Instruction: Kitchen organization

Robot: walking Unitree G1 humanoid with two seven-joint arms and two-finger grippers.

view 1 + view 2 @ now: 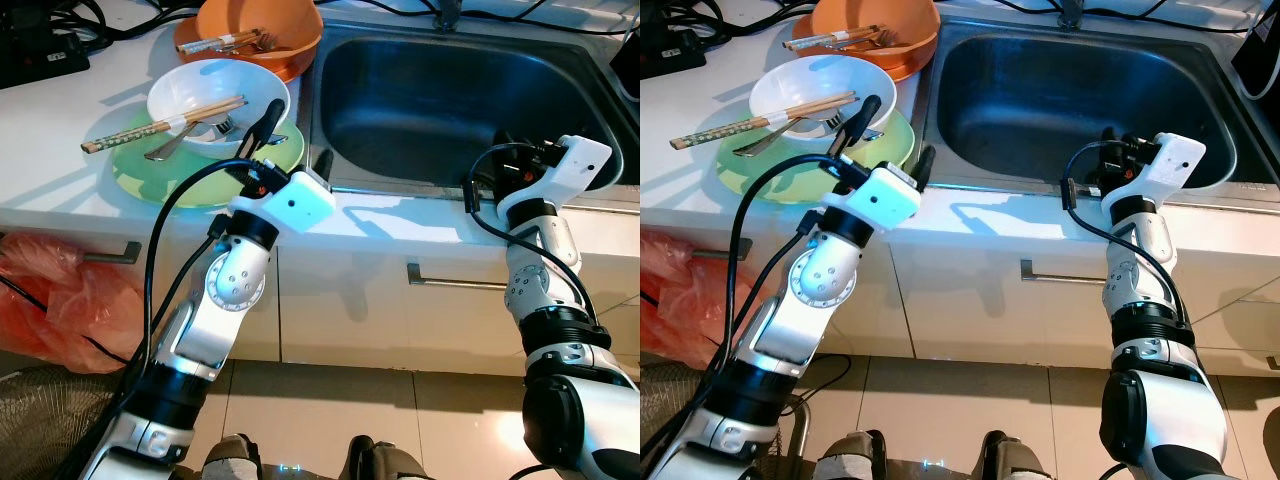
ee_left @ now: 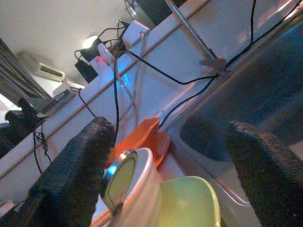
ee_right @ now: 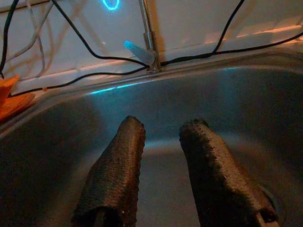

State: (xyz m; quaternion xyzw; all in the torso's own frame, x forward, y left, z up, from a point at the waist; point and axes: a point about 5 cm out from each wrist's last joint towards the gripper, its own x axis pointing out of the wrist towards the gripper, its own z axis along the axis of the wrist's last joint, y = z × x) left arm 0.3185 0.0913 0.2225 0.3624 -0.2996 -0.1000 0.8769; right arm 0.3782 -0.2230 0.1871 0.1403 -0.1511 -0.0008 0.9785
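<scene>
A white bowl [image 1: 205, 92] holding wooden chopsticks [image 1: 160, 125] and a metal spoon sits on a green plate [image 1: 140, 178] on the white counter. Behind it an orange bowl [image 1: 295, 35] holds more chopsticks and a fork. My left gripper [image 1: 297, 138] is open at the plate's right edge; one finger lies against the white bowl's rim, the other is near the sink's edge. The bowl [image 2: 137, 189] and plate [image 2: 189, 203] lie between its fingers. My right gripper [image 1: 1110, 140] hovers over the front of the steel sink [image 1: 450, 100], slightly open and holding nothing.
The faucet [image 3: 147, 33] stands behind the sink, with black cables along the wall. A black power strip [image 1: 40, 50] lies at the counter's back left. An orange plastic bag [image 1: 50, 290] hangs by the cabinet, and a fan grille [image 1: 40, 420] is on the floor.
</scene>
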